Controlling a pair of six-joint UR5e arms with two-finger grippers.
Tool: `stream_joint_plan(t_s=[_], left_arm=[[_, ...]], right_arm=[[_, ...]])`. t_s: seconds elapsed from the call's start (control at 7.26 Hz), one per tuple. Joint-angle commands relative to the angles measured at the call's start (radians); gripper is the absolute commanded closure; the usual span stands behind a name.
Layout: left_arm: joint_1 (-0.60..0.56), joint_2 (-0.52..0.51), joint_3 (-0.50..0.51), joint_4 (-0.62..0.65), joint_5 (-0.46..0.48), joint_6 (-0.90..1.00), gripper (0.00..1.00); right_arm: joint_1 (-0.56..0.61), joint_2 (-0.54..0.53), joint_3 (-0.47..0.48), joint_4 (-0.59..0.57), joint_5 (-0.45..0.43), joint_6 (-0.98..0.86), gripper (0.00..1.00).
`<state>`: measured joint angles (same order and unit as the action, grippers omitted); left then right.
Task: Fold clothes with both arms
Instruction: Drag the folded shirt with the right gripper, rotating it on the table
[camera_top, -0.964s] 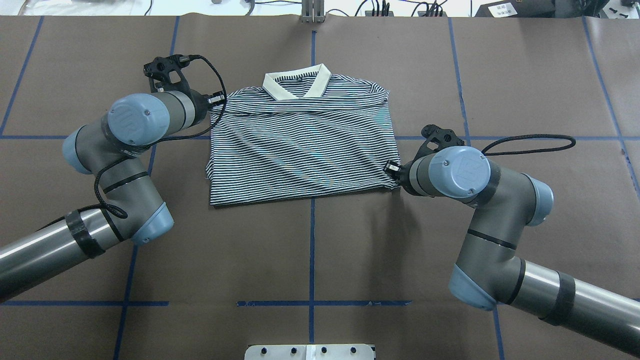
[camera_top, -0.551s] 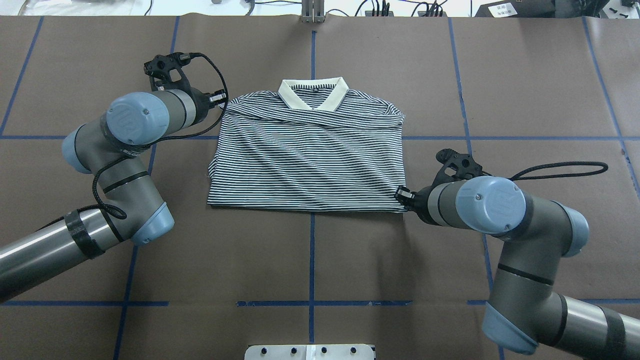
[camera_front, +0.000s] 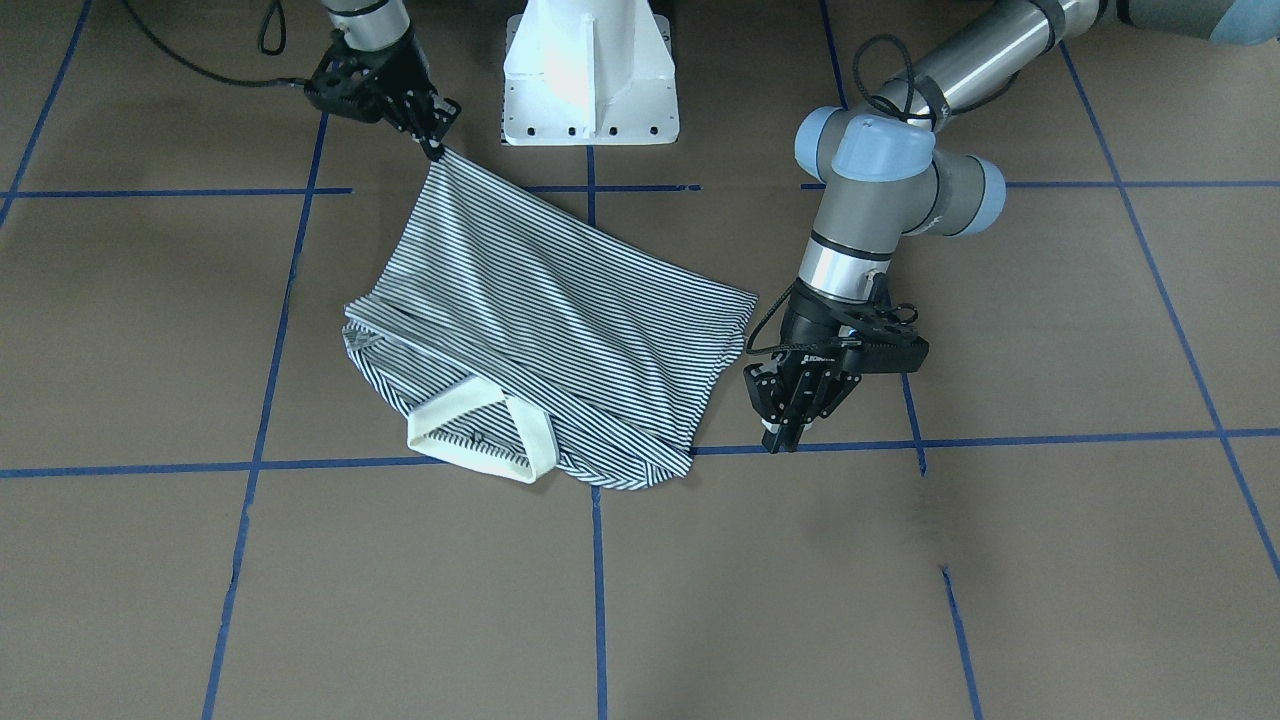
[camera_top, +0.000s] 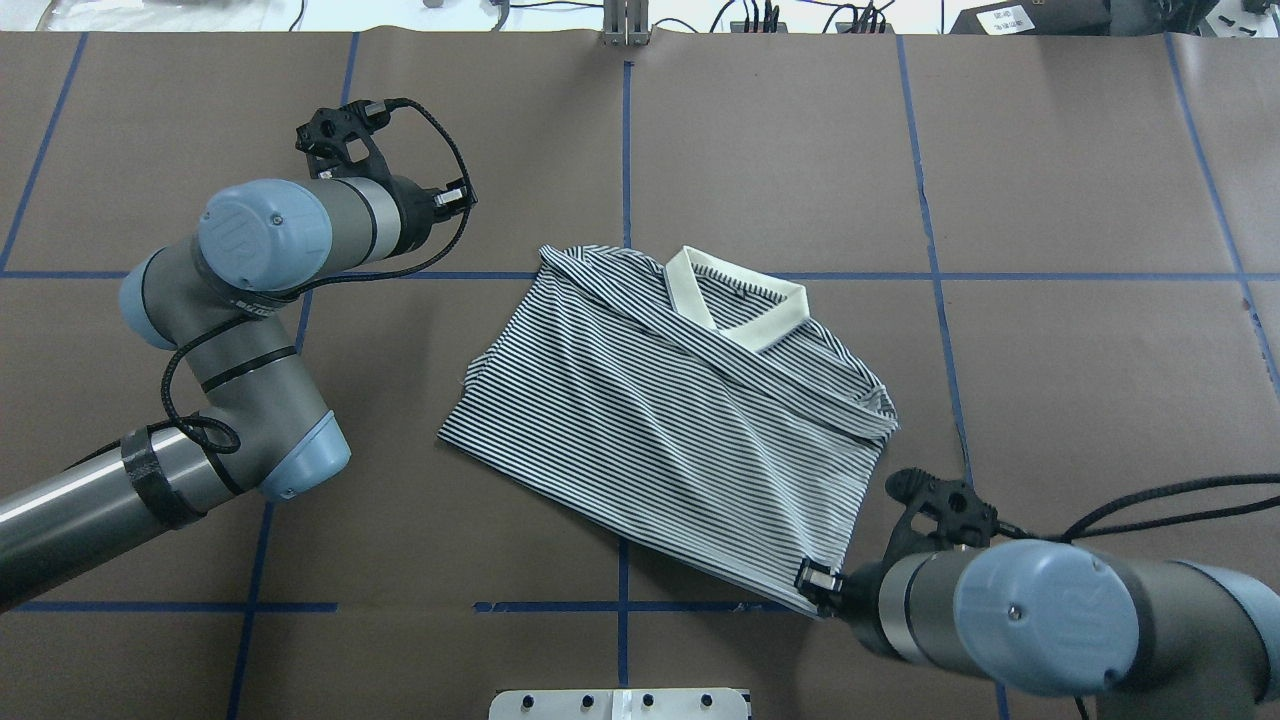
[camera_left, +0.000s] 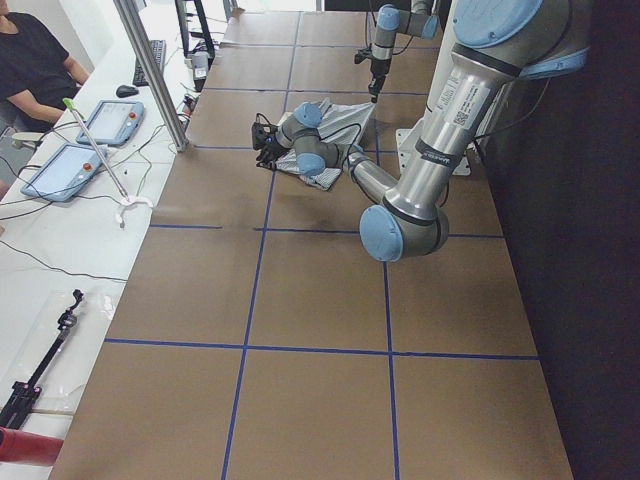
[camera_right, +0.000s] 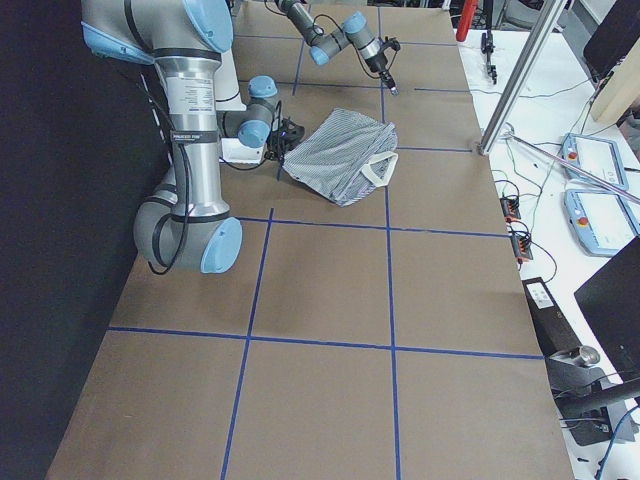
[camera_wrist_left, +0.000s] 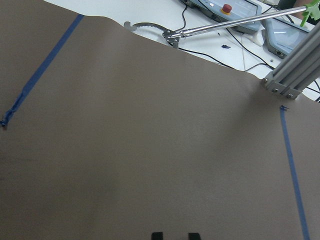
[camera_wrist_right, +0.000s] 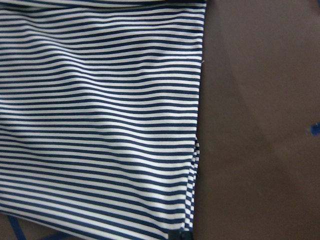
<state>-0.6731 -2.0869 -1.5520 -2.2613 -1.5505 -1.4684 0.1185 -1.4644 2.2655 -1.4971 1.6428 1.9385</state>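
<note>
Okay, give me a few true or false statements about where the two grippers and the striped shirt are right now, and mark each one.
1. The right gripper pinches a bottom corner of the polo shirt. True.
2. The left gripper holds the shirt by its collar. False: it is off the shirt, beside it over bare table, with nothing between its fingers.
3. The collar is plain cream and lies on the side of the shirt away from the robot. True.
4. The shirt lies square to the blue tape lines. False: it lies skewed, its edges running diagonally across them.
</note>
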Motion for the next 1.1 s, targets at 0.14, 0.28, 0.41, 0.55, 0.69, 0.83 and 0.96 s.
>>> stream_joint_plan(t_s=[0.14,0.28,0.41,0.55,0.69,0.83,0.96], left_arm=[[0.009,0.054,-0.13,0.006,-0.147,-0.085,0.67],[0.05,0.103,-0.196,0.012,-0.155,-0.119,0.6],[0.097,0.188,-0.28,0.014,-0.149,-0.153,0.57],[0.149,0.262,-0.346,0.022,-0.135,-0.176,0.48],[0.203,0.275,-0.355,0.084,-0.068,-0.203,0.45],[0.243,0.263,-0.353,0.179,-0.045,-0.24,0.45],[0.263,0.217,-0.353,0.271,-0.042,-0.26,0.45]], right_arm=[[-0.14,-0.027,0.032,-0.068,-0.008,0.06,0.0],[-0.097,-0.024,0.035,-0.066,-0.009,0.062,0.0],[0.006,-0.013,0.04,-0.065,-0.008,0.057,0.0],[0.123,0.021,0.023,-0.058,-0.008,0.041,0.0],[0.271,0.085,-0.042,-0.054,0.008,-0.071,0.0],[0.406,0.129,-0.096,-0.057,0.04,-0.227,0.0],[0.518,0.148,-0.147,-0.054,0.137,-0.299,0.0]])
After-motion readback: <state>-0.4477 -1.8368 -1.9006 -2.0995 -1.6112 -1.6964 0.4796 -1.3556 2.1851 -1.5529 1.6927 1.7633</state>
